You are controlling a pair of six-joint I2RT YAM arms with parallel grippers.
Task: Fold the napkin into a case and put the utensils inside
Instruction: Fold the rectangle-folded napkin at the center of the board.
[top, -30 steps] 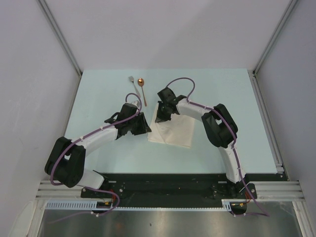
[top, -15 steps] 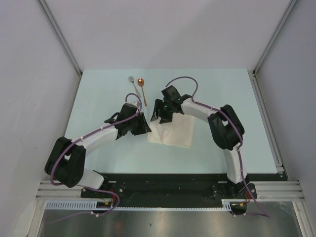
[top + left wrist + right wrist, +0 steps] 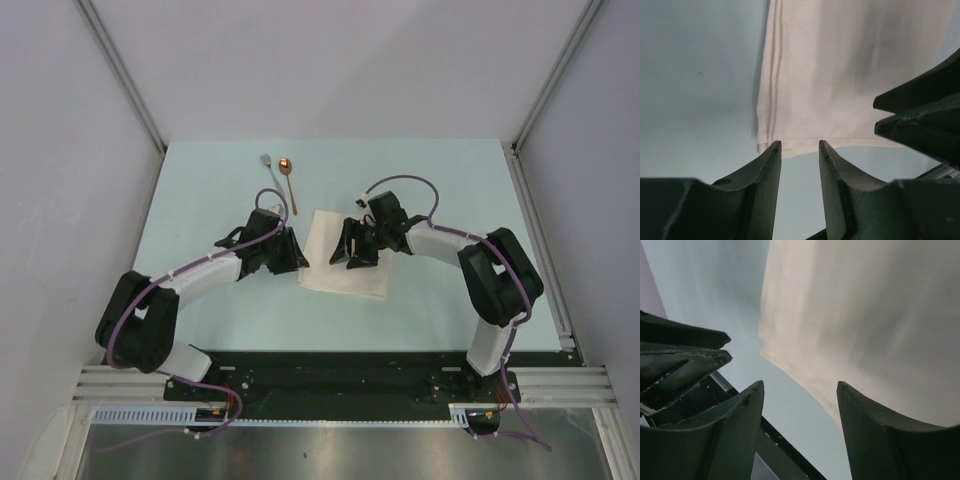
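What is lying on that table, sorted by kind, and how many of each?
Napkin: 1
Fork: 1
Spoon: 1
Total: 3

The napkin (image 3: 322, 276) lies flat on the table (image 3: 200, 200). The left gripper (image 3: 298, 258) is at its left edge and the right gripper (image 3: 343, 255) is over its middle, so the two face each other across the cloth. The napkin's near edge sits just ahead of the left fingertips (image 3: 774, 148). Beyond the left gripper, away from the arm bases, lie the fork (image 3: 267, 162) and, just right of it, the spoon (image 3: 289, 180), whose handle ends near the napkin's far left corner.
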